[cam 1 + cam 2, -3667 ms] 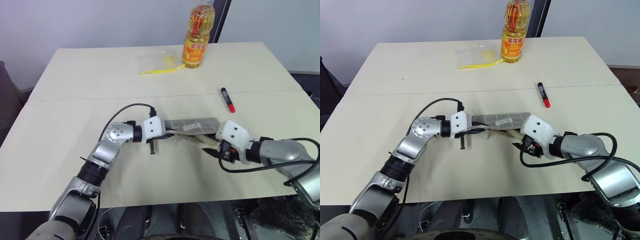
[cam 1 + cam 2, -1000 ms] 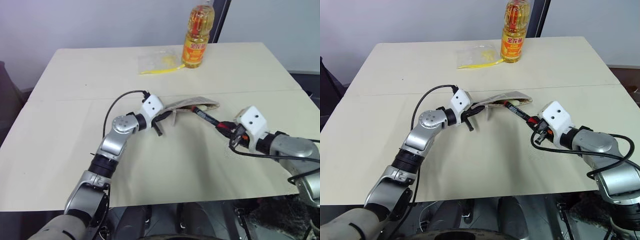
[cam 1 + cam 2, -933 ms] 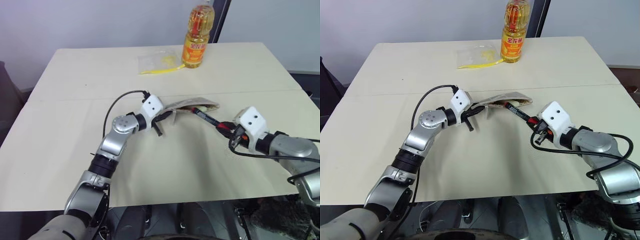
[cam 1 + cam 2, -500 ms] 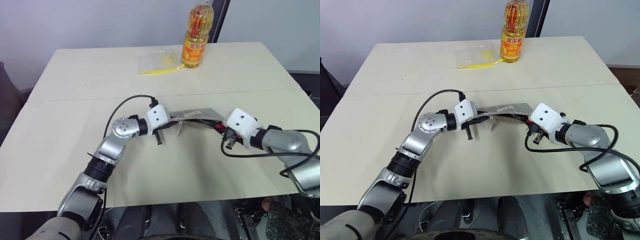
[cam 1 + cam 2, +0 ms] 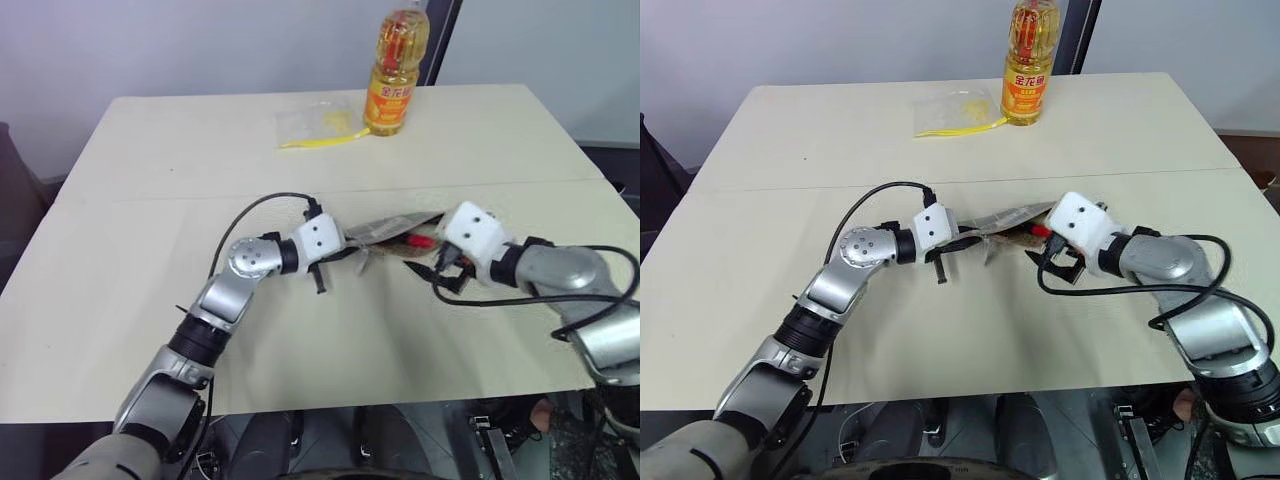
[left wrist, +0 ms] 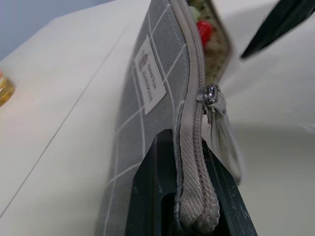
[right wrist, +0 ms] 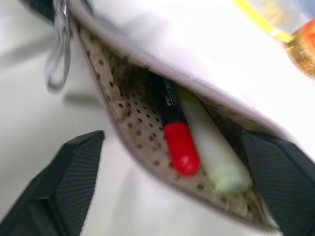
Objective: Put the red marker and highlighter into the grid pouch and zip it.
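On the pale desk, the left gripper is clamped on the closed-zipper end of the grid pouch, pinching its edge and holding it lifted on edge near the middle of the desk. Its zipper pull hangs just past the gripped end, and the rest of the mouth gapes open. Inside the dotted lining the red marker and the highlighter lie side by side, touching, the marker's red cap toward the opening. Just to the right, the right gripper has its fingers spread wide apart at the pouch's open mouth, holding nothing. At the desk's far edge lie a clear plastic bag and, right of it, an oil bottle.
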Robot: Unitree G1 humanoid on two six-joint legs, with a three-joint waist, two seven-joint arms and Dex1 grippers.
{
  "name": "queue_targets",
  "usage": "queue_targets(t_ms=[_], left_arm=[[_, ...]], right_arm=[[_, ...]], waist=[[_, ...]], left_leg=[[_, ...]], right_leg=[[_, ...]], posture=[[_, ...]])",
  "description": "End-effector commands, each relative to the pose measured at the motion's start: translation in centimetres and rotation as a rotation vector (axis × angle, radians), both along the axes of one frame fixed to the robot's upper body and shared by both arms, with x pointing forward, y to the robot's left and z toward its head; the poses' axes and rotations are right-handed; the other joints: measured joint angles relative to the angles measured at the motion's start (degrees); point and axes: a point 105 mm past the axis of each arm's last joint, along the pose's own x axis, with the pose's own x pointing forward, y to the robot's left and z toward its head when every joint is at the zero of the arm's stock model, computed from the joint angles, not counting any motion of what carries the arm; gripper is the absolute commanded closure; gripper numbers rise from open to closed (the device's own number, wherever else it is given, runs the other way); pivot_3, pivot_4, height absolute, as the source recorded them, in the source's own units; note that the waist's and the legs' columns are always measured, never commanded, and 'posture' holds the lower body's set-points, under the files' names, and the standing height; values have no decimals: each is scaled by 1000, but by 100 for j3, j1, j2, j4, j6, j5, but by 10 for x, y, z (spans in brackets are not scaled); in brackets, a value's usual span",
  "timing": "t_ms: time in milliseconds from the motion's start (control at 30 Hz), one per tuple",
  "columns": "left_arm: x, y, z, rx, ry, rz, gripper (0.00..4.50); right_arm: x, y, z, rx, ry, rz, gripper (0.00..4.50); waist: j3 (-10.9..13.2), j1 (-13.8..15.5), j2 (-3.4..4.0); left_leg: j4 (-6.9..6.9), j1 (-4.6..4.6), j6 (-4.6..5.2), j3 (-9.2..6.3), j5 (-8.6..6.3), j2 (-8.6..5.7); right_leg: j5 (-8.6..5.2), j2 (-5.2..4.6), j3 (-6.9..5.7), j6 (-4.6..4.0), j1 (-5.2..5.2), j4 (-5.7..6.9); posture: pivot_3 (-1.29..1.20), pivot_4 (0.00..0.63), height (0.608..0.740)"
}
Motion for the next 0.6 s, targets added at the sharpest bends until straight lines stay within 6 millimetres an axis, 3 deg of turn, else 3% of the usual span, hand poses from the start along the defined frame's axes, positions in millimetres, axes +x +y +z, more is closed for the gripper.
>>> queue_targets(t_ms=[33,133,333,600], left_arm=[[12,3,19,-115,39,90,4500],[17,-1,24,-177,92,124,4500],[18,-14,32,-229,127,136,4500],[10,-27,39,-282,174,110,4500]], right_arm=[[-18,4,36,161,-57,64,116],[-27,10,37,266,-13,98,116],[-31,36,-5,329,108,82,116],[6,54,-32,438,122,-125,116]], waist=[[0,0,-1],[1,-1,-3],[1,-16,-2],[1,-11,-3]], left_leg=[[0,0,0,0,0,0],[2,1,1,-1,0,0],[2,3,1,-2,0,0],[2,2,0,-1,1,-1]], right_leg=[[0,0,0,1,0,1],[1,1,-3,1,3,2],[0,1,-4,1,4,2],[0,3,0,0,-2,6]], posture=[[0,150,740],[0,150,740],[0,150,740],[0,150,740]])
